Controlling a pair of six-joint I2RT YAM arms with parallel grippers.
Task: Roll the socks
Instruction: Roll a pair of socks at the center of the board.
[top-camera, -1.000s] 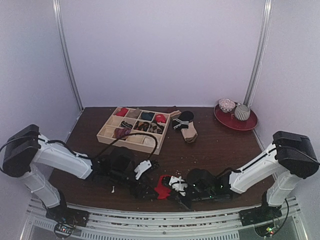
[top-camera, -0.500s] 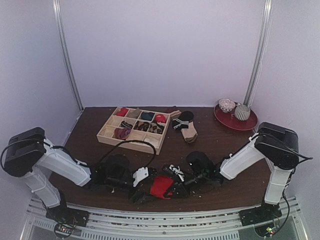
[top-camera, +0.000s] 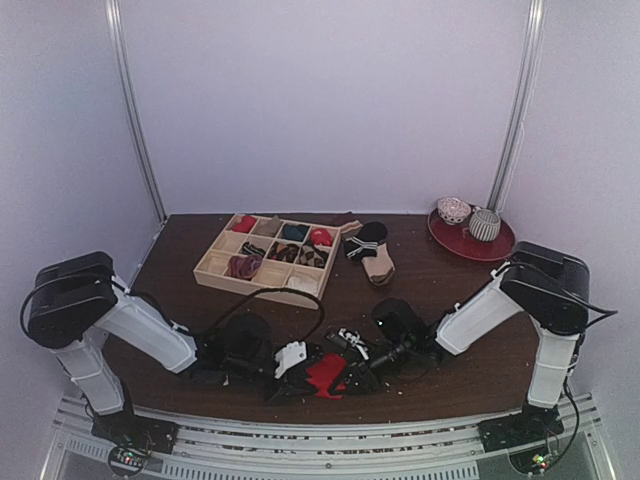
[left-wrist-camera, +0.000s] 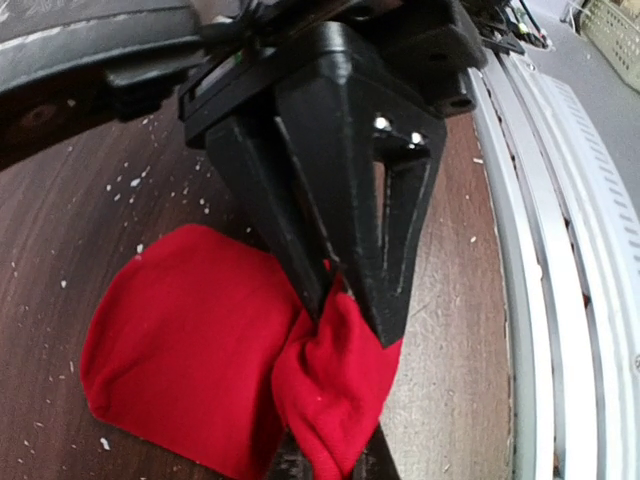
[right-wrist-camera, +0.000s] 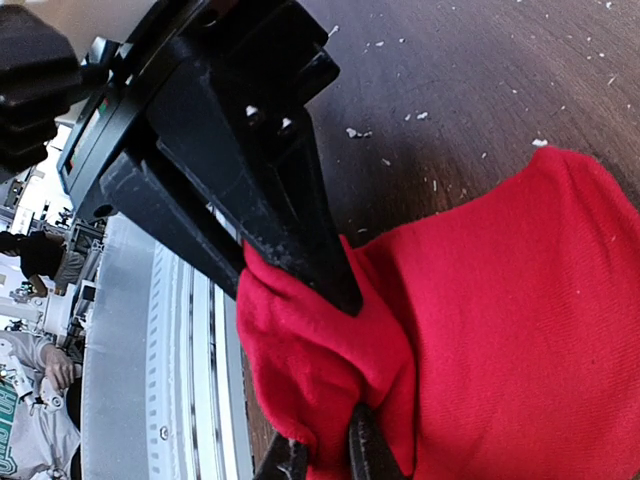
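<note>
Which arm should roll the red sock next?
Probably left. The left gripper and right gripper both pinch the red sock, but left holds a bunched fold beside flat fabric.

We see a pale wooden divided tray (top-camera: 256, 284) well beyond the left gripper (top-camera: 312, 378), and a round red plate (top-camera: 492, 250) beyond the right gripper (top-camera: 346, 374).

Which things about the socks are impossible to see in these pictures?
The red sock: full shape; in the top view the left gripper and right gripper cover it, in the wrist views the bottom edge cuts it.
The argyle sock: found in no view.
The wooden tray: contents too small in the top view.
</note>
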